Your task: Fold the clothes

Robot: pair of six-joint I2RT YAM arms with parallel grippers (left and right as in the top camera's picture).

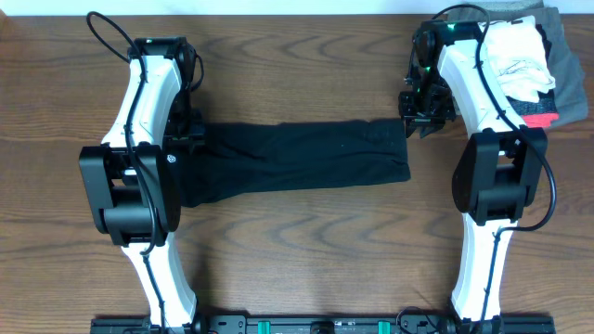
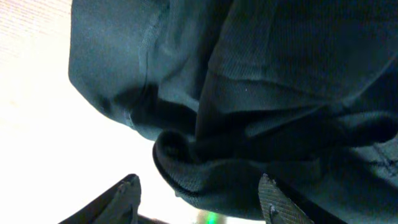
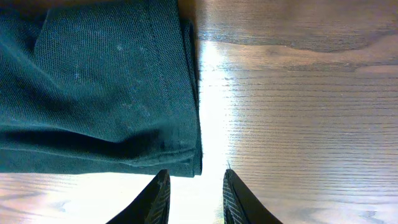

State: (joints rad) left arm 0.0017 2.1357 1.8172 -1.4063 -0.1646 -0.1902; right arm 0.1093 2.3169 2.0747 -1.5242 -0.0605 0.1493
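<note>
My left gripper (image 1: 188, 134) sits at the left end of the black T-shirt (image 1: 297, 158), which is folded into a strip; my right gripper (image 1: 425, 116) is just past its right end. Left wrist: fingers (image 2: 127, 196) wide apart, bunched fabric between them, unclamped. Right wrist: fingers (image 3: 158, 196) slightly parted and empty beside the hem.

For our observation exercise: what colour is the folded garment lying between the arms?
The garment is plain black, clearest in the overhead view.

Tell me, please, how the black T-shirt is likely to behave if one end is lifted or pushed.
Probably floppy: the black T-shirt bunches into soft rolls in the left wrist view, so a lifted end should sag. Likely light, being thin knit fabric. Its stacked layers at the folded edge may slide apart if pushed across the wooden table.
</note>
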